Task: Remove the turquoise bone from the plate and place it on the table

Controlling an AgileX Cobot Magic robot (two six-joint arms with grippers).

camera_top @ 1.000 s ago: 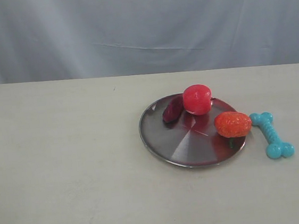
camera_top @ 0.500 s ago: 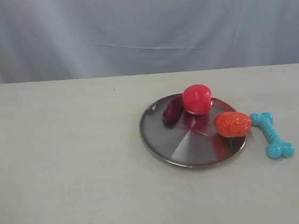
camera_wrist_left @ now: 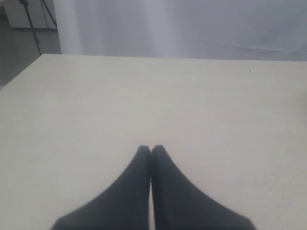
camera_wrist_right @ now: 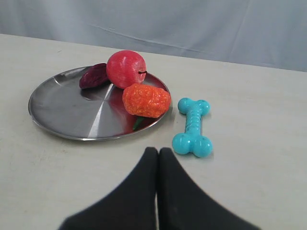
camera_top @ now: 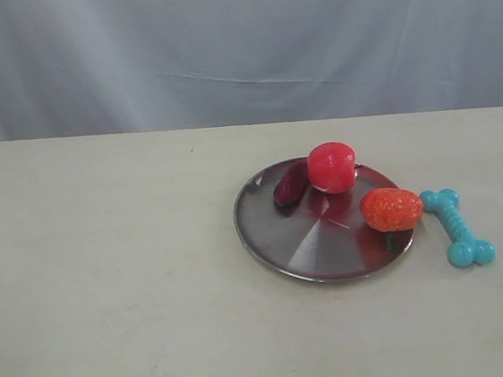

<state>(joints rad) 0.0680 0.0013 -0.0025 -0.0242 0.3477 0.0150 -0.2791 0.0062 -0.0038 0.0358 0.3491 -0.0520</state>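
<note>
Your left tool (camera_wrist_left: 151,149) has its two dark fingers pressed together with nothing between them. It hangs over a bare stretch of the pale desk (camera_top: 106,258).

Moving right in the exterior view, the plate (camera_top: 278,231) sits flat on the desk, right of centre. On its far side a dark purple piece (camera_top: 290,184) lies beside a red apple (camera_top: 331,167). An orange bumpy fruit (camera_top: 391,208) rests at the plate's right edge.

Just right of that fruit, the turquoise bone (camera_top: 456,225) lies on the desk, off the plate. It is close to the rim but clear of it. One knobbed end points toward the back and the other toward the front.

Your right tool (camera_wrist_right: 158,151) also has its fingers pressed together, gripping nothing. In the right wrist view the bone lies just ahead of the tool's tips, near but not touching. It is set a little off their line, on the side away from the plate's middle.
</note>
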